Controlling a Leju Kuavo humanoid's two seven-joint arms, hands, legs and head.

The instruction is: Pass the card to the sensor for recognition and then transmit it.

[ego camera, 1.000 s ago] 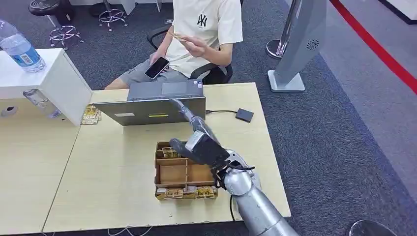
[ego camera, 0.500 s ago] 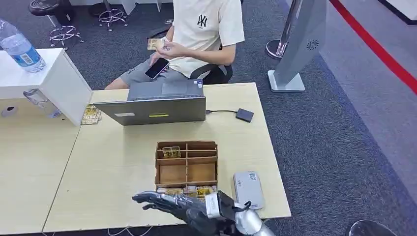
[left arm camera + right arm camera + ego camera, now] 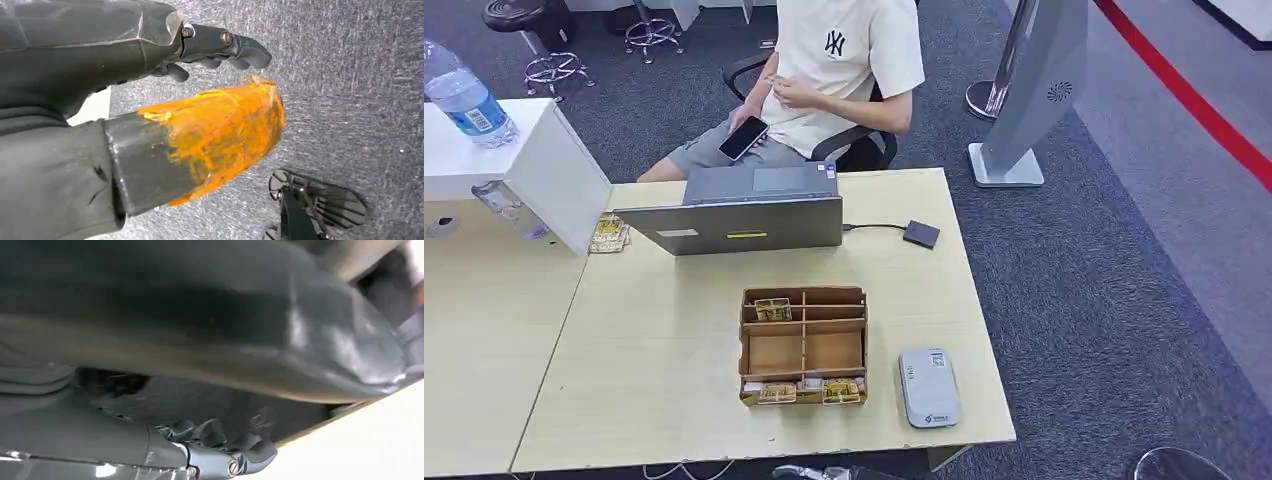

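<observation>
A grey card sensor (image 3: 929,387) lies flat on the table near its front right corner. Beside it stands a wooden divided box (image 3: 803,345) with gold cards (image 3: 773,309) in a far slot and more cards (image 3: 804,391) along its near side. At the table's front edge, the fingertips of my right hand (image 3: 817,472) peek up, empty. The right wrist view shows that hand (image 3: 220,450) below the tabletop's underside. My left hand (image 3: 220,90) hangs over grey carpet, its thumb wrapped in orange tape, holding nothing.
A person (image 3: 839,60) sits behind the table with one hand at the chest and the other by a phone (image 3: 743,138) on the lap. A laptop (image 3: 744,210), a small black box on a cable (image 3: 921,234) and a water bottle (image 3: 464,98) stand at the back.
My right arm has drawn back from over the box and dropped below the table's front edge. The person brought the card they held in towards the chest.
</observation>
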